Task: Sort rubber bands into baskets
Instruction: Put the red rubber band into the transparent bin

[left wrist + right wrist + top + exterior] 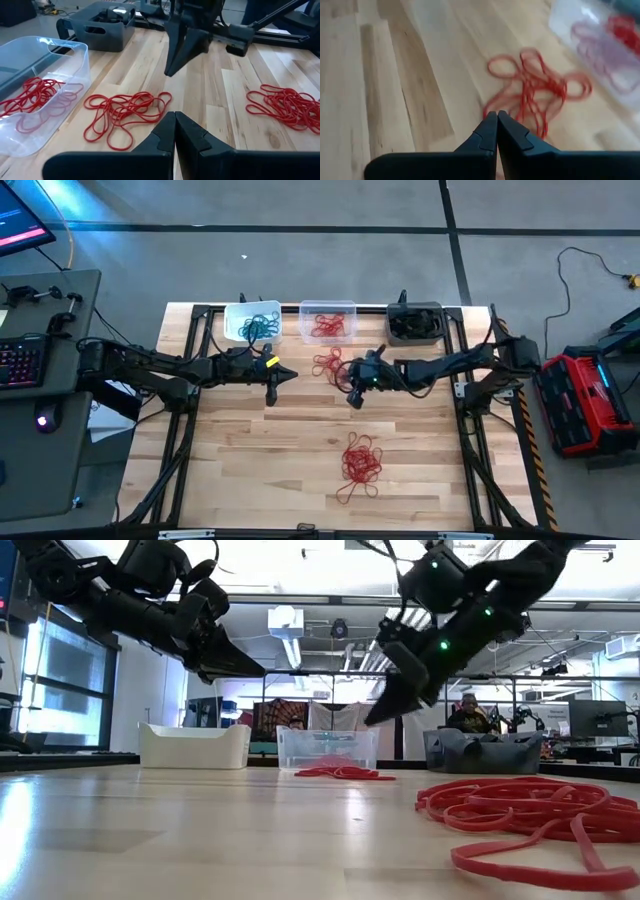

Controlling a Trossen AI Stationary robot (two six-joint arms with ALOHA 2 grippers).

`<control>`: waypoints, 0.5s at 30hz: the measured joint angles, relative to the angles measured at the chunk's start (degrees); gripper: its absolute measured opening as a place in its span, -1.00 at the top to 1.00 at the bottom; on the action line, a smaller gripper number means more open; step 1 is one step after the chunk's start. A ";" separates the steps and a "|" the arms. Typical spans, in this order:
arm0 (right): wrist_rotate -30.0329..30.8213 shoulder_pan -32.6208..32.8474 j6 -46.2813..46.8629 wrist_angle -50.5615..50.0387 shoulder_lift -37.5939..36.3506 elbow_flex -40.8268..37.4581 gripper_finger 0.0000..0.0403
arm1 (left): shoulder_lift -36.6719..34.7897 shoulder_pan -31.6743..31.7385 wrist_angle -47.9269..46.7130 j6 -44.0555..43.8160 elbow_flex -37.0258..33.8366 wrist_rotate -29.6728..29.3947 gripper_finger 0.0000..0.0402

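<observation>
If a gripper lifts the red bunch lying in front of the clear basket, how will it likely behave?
The small red bunch is thin, tangled loops lying flat, so it probably droops limply. Intertwined loops may come up together, or a few may slip off. It looks light and unlikely to roll.
</observation>
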 joint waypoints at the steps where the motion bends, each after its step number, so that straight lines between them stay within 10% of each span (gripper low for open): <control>1: -0.02 -0.04 0.82 0.02 0.27 -0.70 1.00 | 0.00 0.00 -0.04 0.00 0.00 0.00 1.00; 15: -0.56 -0.17 0.10 0.14 6.76 -2.90 0.51 | 0.00 0.00 -0.08 -0.08 0.00 0.01 1.00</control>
